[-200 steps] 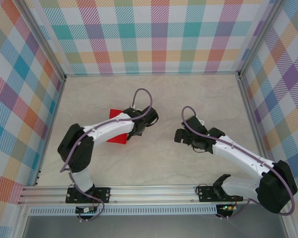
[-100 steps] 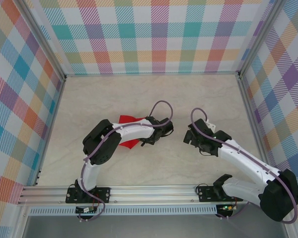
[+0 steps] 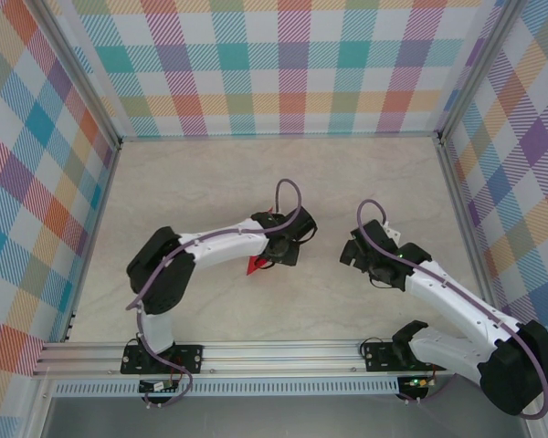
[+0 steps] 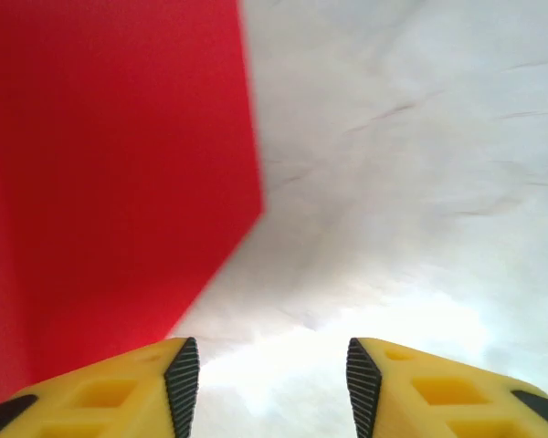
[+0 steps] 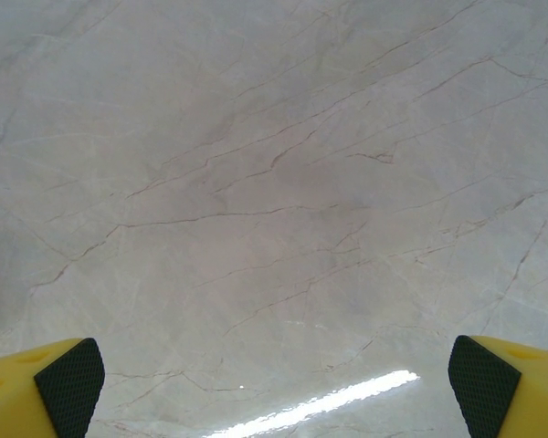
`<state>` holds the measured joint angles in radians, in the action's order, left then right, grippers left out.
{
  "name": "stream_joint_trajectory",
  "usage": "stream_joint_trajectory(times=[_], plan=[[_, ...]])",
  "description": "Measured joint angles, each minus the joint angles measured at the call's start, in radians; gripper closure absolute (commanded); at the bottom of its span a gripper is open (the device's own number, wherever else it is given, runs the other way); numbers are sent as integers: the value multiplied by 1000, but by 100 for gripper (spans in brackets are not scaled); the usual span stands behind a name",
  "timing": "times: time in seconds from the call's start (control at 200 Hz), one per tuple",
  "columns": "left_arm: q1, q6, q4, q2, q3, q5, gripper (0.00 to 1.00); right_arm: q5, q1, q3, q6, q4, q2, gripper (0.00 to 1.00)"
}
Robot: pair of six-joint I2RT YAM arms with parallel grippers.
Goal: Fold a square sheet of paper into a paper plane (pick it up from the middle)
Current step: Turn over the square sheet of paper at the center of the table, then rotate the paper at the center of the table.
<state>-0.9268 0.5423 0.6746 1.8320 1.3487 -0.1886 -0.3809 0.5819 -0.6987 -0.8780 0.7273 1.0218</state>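
The red sheet of paper (image 3: 254,265) lies on the table, mostly hidden under my left arm, with a small red tip showing below the forearm. In the left wrist view the red paper (image 4: 119,164) covers the left half, its edge bending at a corner. How it is folded, and whether it has a paper plane's shape, I cannot tell. My left gripper (image 3: 288,242) (image 4: 268,374) hovers just right of the paper's edge, open, with bare table between its fingers. My right gripper (image 3: 356,251) (image 5: 276,383) stands wide open over bare table, apart from the paper.
The marble-patterned table (image 3: 256,173) is fenced by plaid walls (image 3: 283,64) at the back and sides. An aluminium rail (image 3: 274,351) runs along the near edge. Free table lies between the two grippers and behind them.
My left gripper swung to the right across the table and opened, letting go of the red paper, which shifted right with it. My right gripper drew back slightly to the right.
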Motion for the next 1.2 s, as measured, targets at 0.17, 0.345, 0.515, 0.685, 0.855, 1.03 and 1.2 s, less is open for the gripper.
stream_joint_trajectory(times=[0.17,0.345,0.515,0.685,0.855,1.03,1.2], plan=[[13,30,-78,-207,-59,103,33,64,-1,-3,31,-37,13,0],[77,69,-127,-352,-179,140,21,175,-5,-54,90,-82,117,4],[188,130,-142,-450,-357,117,9,330,10,-150,136,-174,260,13],[301,204,-155,-578,-545,105,4,450,82,-293,150,-257,441,31],[385,257,-153,-691,-665,98,3,513,155,-484,154,-311,638,36],[407,277,-150,-723,-701,99,3,550,191,-655,154,-325,838,37],[409,277,-151,-724,-707,100,3,573,193,-734,154,-311,981,37]])
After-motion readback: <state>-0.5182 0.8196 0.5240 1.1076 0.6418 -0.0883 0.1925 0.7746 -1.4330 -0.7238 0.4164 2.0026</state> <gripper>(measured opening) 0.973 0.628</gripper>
